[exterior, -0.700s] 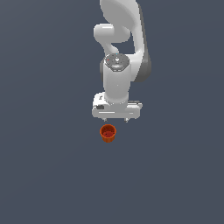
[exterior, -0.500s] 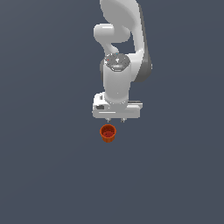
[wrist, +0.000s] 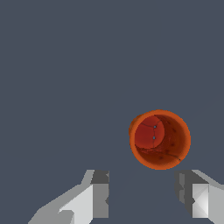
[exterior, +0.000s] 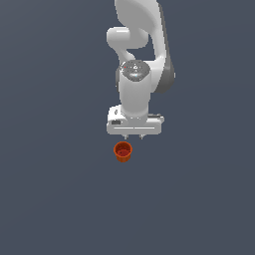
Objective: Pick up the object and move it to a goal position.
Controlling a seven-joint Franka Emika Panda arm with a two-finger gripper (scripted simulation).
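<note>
- Plainly upright on the flat grey-blue floor (exterior: 55,199): the small orange-red cup (exterior: 123,151), mouth up, darker red inside, standing alone and touched by nothing.
- Seen from above in the wrist view: same cup (wrist: 160,139), round rim facing the camera, sides tapering toward a smaller base.
- Above it in the exterior view: white Panda arm (exterior: 137,60), wrist pointed straight down, gripper (exterior: 133,137) just over the cup and slightly toward the exterior view's right of it.
- Fingers (wrist: 100,194) spread wide apart, holding nothing; bare floor visible across the gap between them.
- Cup not between the fingers in the wrist view: just beyond their tips, lined up closer to one finger than to the other.
- Gap between the fingers wider than the cup.
- Cup apart from the fingertips, no contact visible in either view.
</note>
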